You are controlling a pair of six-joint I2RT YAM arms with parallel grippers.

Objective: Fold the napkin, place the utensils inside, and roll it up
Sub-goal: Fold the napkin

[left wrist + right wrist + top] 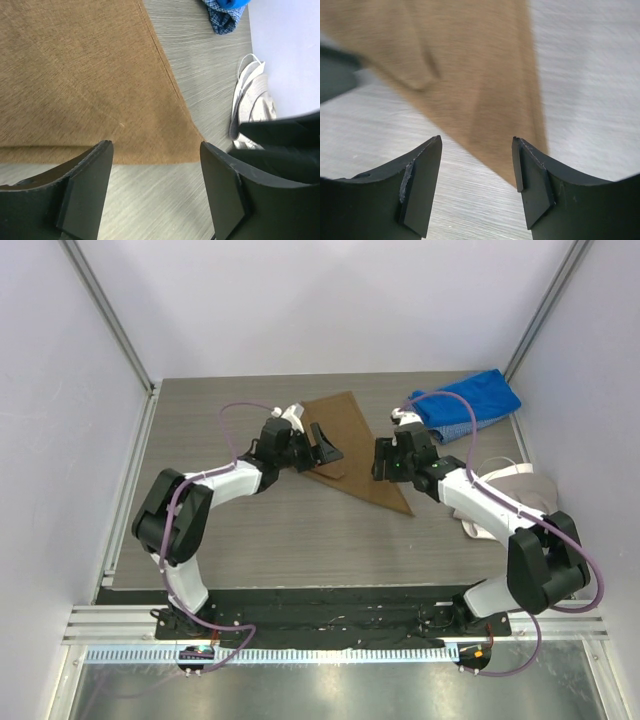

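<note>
One tan napkin [356,465] on desk [260,535]; left hand [326,446], right hand [381,461] above it, both spread wide, empty. One blue cloth [466,405], one cap [512,480] nearby.

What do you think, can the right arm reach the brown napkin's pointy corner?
Probably yes. The right pincer is open and pointed straight at the napkin, close to its pointed corner. Only bare table lies around that corner, and nothing seems to block the way.

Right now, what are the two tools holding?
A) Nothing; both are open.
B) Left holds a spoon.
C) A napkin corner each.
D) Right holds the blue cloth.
A: the left tool and right tool both show empty gaps over the napkin.
</note>
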